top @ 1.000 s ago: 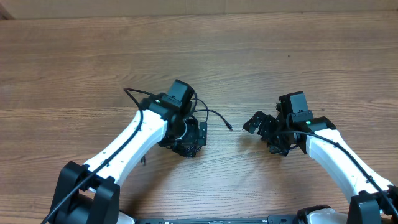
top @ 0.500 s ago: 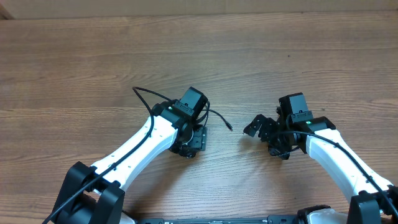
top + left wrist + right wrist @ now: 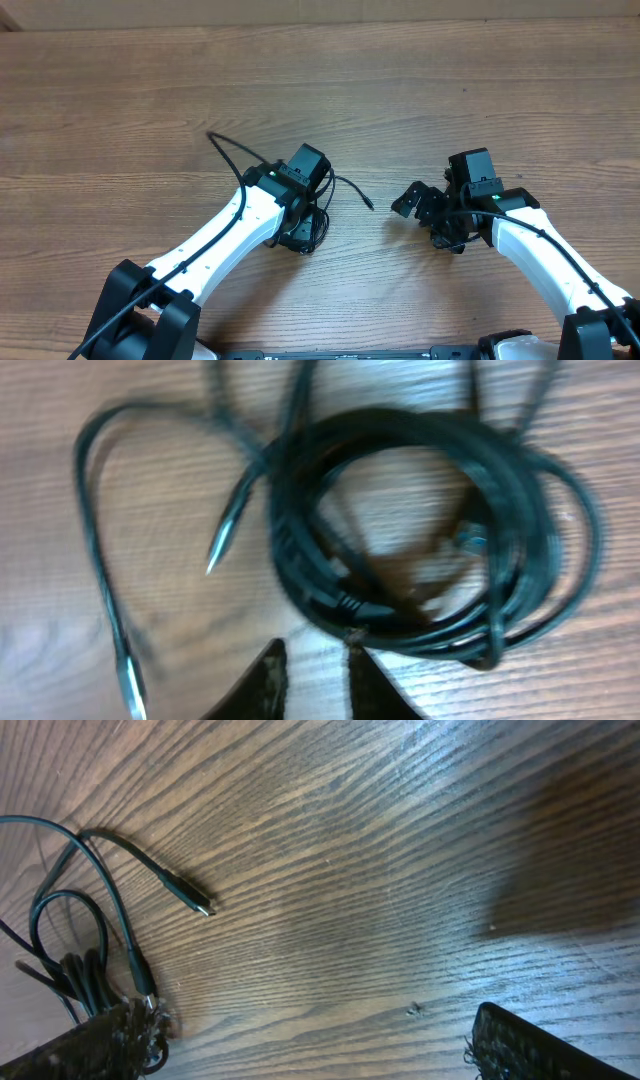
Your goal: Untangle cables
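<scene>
Left gripper (image 3: 315, 682): seen from the left wrist, its two fingertips (image 3: 262, 682) stand close together with a narrow strip of wood between them. The lowest strand of the coil lies right at the tips. Whether a strand is pinched cannot be told. From overhead the gripper (image 3: 300, 235) points down over the coil.
Cables (image 3: 290, 550): thin black cords wound into a loose, overlapping ring that lies flat on the wood just ahead of the left fingertips. The wrist picture is blurred, so single strands cannot be traced through the ring.
Cables, position overhead: the bundle (image 3: 318, 222) sits left of the table's middle and is mostly hidden under the left wrist.
Loose ends: a silvery plug (image 3: 222, 545) lies just left of the ring. A second cord loops further left and ends in another plug tip (image 3: 130, 685) at the lower edge.
Free end toward the right: one cord leaves the bundle and ends in a small dark plug (image 3: 370, 205) on bare wood between the two grippers. The right wrist camera shows the same plug (image 3: 190, 898).
Table (image 3: 450, 90): brown wood grain, bearing the cables.
Right gripper (image 3: 420, 205): fingers spread wide, nothing between them. It is well apart from the bundle, and the free plug lies to its left. In its own view (image 3: 300, 1050) only bare wood shows between the fingers.
Arms: the white left arm (image 3: 215, 245) and right arm (image 3: 540, 255) both reach in from the near edge.
</scene>
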`<state>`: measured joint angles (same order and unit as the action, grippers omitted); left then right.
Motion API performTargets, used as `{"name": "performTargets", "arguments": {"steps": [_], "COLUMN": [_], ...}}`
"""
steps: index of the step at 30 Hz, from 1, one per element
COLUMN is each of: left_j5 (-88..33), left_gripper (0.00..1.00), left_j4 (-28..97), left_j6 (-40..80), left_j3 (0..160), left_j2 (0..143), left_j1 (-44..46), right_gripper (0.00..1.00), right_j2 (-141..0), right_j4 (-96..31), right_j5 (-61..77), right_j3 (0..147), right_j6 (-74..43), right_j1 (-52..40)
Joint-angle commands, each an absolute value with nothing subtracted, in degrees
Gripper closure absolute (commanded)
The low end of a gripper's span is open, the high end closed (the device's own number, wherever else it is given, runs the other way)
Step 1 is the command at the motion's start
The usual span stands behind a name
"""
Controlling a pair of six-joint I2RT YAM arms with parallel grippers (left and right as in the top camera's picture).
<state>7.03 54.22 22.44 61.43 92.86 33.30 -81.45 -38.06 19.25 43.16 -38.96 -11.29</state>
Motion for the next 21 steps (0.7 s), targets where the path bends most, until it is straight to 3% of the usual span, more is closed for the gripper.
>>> {"name": "performTargets", "arguments": {"steps": [1,2,6,13,17,21], "left_j5": [4.3,4.2,4.3,1.1,-1.3,-4.7], "left_gripper": [0.55,0.48,0.43,0.70,0.71,0.64], "left_j4": [52.0,50.9,48.6,52.7,53.9,52.2], "left_j6": [5.4,3.0,-0.7,-10.5,-12.3,-12.3], "left_j3": [61.1,61.1,61.1,61.1,61.1,61.1], "left_j2": [93.3,93.6,95.2,98.4,99.0,99.1], "left_j1": [33.4,33.4,33.4,33.4,33.4,33.4], "right_gripper": [0.00,0.00,0.00,0.00,0.00,0.00], "right_j2": [-81.6,-81.6,-81.6,-81.6,-81.6,-81.6], "right_j4": [-37.4,-37.4,-37.7,-38.0,-37.3,-36.3], "right_j5": [18.9,18.9,18.9,18.9,18.9,18.9], "right_j3": [42.8,42.8,42.8,42.8,42.8,42.8], "right_j6": [-39.2,-39.2,-39.2,-39.2,-39.2,-39.2], "right_j1": [-11.3,-11.3,-11.3,-11.3,-11.3,-11.3]}}
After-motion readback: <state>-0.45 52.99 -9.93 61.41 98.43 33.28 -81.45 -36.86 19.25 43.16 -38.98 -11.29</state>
